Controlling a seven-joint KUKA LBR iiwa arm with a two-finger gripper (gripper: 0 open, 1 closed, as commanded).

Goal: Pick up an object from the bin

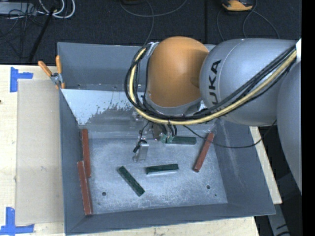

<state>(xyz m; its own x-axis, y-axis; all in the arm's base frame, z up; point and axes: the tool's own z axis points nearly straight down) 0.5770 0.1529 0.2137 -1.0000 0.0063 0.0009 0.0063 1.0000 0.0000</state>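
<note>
Nearest to us, close to the front wall of the bin point(162, 215), a slanted dark green bar point(131, 180) lies flat on the speckled grey floor. Just behind it and to its right we see a level dark green bar point(161, 169), apart from the first. Along the left wall two brown sticks lie nearly end to end, the nearer brown stick point(84, 188) overlapping the farther brown stick point(85, 149) a little.

Farther in, the claw point(141, 150) hangs low over bare floor, behind the two green bars and near the level one, touching neither as far as we can see. We cannot tell whether it stands wide or narrow, as the orange cover point(174, 73) above hides most of it. To the claw's right a third dark green bar point(183, 140) lies partly under that cover, and beside it a slanting brown stick point(203, 152) lies by the right wall. Behind, the grey arm point(251, 82) comes in from the right, looped with yellow and black cables point(133, 90).
</note>
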